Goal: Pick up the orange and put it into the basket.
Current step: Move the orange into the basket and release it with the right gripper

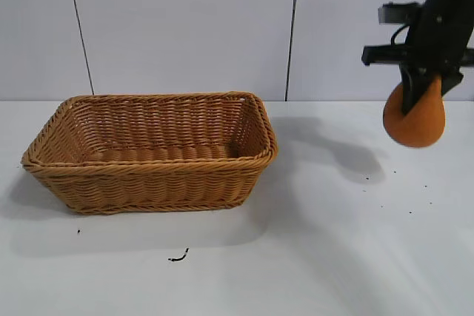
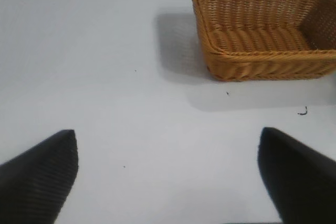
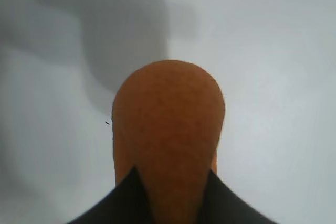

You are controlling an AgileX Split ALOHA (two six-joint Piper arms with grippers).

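The orange (image 1: pixel 415 120), a matte orange-brown lump, hangs in the air at the right, well above the white table. My right gripper (image 1: pixel 420 98) is shut on its narrow top. In the right wrist view the orange (image 3: pixel 168 129) fills the middle between the two dark fingers (image 3: pixel 115 203). The tan wicker basket (image 1: pixel 44 157) stands at the left of the table with nothing in it, far to the left of the orange. It also shows in the left wrist view (image 2: pixel 210 51). My left gripper (image 2: pixel 168 177) is open and empty above bare table, away from the basket.
A small dark scrap (image 1: pixel 178 257) lies on the table in front of the basket. A few dark specks (image 1: pixel 409 212) dot the table below the orange. A white panelled wall stands behind.
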